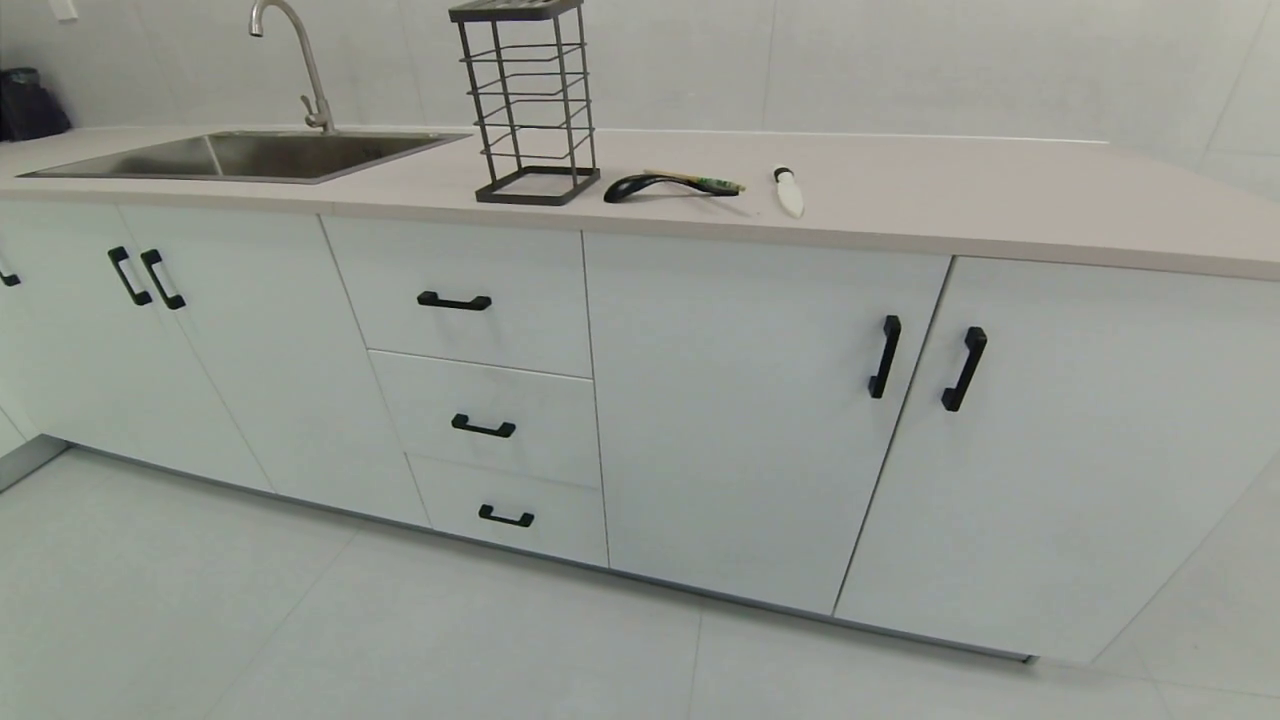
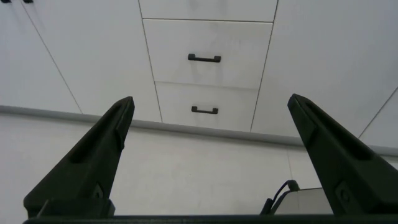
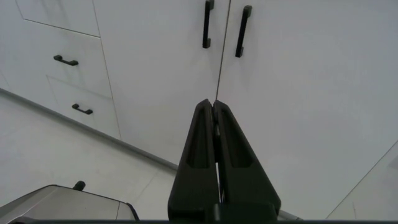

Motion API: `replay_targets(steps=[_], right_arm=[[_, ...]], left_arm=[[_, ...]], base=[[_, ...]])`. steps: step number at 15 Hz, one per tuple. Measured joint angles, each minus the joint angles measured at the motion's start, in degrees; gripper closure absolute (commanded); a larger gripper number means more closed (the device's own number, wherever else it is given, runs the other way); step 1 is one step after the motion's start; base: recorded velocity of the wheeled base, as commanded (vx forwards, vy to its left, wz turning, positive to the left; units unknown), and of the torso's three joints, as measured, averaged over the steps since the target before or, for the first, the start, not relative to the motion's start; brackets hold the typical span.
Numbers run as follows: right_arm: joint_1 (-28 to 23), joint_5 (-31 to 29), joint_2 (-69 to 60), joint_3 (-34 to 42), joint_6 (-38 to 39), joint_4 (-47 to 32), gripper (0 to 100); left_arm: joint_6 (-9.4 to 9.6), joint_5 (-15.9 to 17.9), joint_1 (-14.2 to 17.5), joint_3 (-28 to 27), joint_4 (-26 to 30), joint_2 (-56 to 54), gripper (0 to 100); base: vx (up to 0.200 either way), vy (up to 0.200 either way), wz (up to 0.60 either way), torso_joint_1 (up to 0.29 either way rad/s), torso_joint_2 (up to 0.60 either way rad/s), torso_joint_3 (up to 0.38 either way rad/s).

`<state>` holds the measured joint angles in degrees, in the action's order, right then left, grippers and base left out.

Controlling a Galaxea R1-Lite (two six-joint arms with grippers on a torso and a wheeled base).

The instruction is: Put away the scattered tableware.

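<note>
Nothing grasped yet: left gripper (image 2: pixel 211 99) wide, right gripper (image 3: pixel 214 104) closed and empty, facing cabinet fronts (image 3: pixel 298 93). Black spoon (image 1: pixel 660 185) and chopsticks (image 1: pixel 705 181) lie on the countertop (image 1: pixel 950 200) well above both; reaching up likely comes next.

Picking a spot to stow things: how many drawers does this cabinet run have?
3, stacked in one column below the wire rack: top drawer, middle drawer, bottom drawer. All are shut; more may lie past the picture's edges.
</note>
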<state>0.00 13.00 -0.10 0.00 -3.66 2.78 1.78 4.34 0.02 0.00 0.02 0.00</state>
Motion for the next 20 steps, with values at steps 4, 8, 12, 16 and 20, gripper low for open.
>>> replay_targets(steps=[4,8,12,16,20], right_arm=[[0.0,0.0,0.0,0.0,-0.1,0.0,100],[0.0,-0.1,0.0,0.0,-0.1,0.0,100],[0.0,-0.2,0.0,0.0,0.0,0.1,100],[0.0,-0.2,0.0,0.0,0.2,0.1,100],[0.0,-0.2,0.0,0.0,0.8,0.1,100]], left_arm=[[0.16,-0.1,0.0,0.0,0.0,0.0,0],[0.00,-0.2,0.0,0.0,0.0,0.0,0],[-0.01,-0.1,0.0,0.0,0.0,0.0,0],[0.32,-0.1,0.0,0.0,0.0,0.0,0],[-0.33,-0.1,0.0,0.0,0.1,0.0,0]], base=[[0.150,0.050,0.00,0.000,0.00,0.005],[0.200,0.000,0.00,0.000,0.00,-0.001],[0.200,0.100,0.00,0.000,0.00,0.005],[0.200,0.200,0.00,0.002,0.00,0.000],[0.100,0.100,0.00,0.001,0.00,0.001]])
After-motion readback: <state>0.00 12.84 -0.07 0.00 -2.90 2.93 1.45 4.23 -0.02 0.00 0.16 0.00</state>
